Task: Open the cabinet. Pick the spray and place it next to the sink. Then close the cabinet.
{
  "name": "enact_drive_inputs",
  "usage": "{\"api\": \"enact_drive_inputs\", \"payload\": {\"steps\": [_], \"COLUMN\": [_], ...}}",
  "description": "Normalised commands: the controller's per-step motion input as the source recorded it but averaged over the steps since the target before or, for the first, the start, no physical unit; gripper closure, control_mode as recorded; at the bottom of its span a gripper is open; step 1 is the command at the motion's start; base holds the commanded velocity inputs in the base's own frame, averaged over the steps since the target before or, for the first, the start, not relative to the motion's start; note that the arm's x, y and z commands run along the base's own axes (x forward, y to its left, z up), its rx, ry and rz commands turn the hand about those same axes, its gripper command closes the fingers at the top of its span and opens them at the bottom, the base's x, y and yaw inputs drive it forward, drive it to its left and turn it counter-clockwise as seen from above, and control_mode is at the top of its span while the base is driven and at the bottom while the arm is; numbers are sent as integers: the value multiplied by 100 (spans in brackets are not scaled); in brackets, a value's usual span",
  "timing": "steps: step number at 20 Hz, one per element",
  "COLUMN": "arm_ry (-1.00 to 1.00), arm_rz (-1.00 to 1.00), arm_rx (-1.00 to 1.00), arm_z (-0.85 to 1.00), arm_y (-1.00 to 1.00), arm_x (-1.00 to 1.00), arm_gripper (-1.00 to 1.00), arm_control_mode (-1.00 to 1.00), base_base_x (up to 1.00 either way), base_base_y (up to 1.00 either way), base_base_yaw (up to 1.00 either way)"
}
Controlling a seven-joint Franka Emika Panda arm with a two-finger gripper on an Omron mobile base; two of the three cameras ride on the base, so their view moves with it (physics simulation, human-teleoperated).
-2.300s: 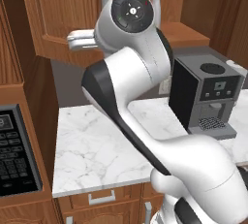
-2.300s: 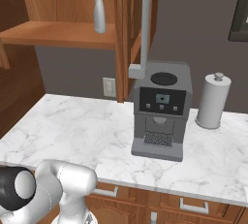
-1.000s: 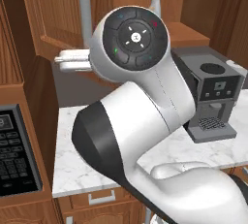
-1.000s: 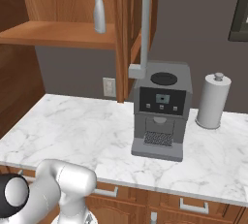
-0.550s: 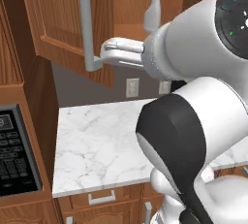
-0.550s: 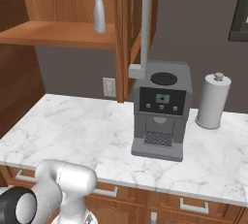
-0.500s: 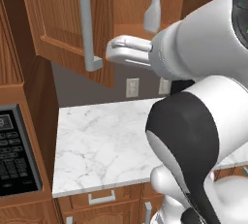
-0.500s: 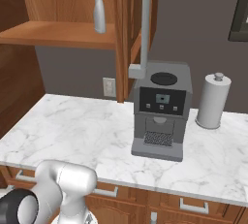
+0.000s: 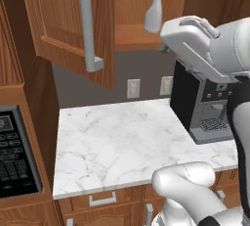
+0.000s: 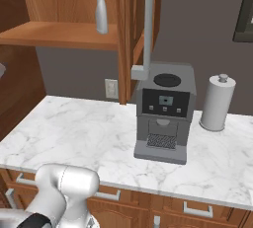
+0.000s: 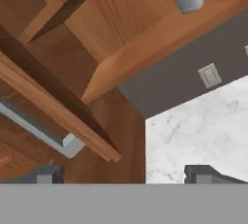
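The gripper (image 11: 123,174) is being held wide open and empty, its 2 fingertips (image 11: 201,173) spread apart below the cabinet (image 9: 68,24) shelf. The cabinet doors are standing open, so step 1 is judged done. The spray (image 9: 154,5) is sitting upright on the shelf, untouched. Picking it, placing it by the sink and closing the cabinet are being left to do.

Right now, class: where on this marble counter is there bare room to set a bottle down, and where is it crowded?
The widest bare patch of the marble counter runs from the wall outlet forward, left of the coffee machine. Bare marble also lies in front of the machine. The strip between it and the paper towel roll is tight.
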Motion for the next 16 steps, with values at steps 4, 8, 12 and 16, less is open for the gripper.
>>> {"api": "enact_drive_inputs", "payload": {"steps": [4,8,12,16], "arm_ry": [6,8,6,7], "arm_rz": [15,10,11,12], "arm_rx": [42,40,34,28], "arm_z": [-13,-17,-14,-10], "arm_y": [-28,0,7,16], "arm_x": [51,60,67,65], "arm_gripper": [-100,-100,-100,-100], "arm_control_mode": [-100,-100,-100,-100], "base_base_x": [0,0,0,0], "base_base_y": [0,0,0,0], "base_base_yaw": [0,0,0,0]}}
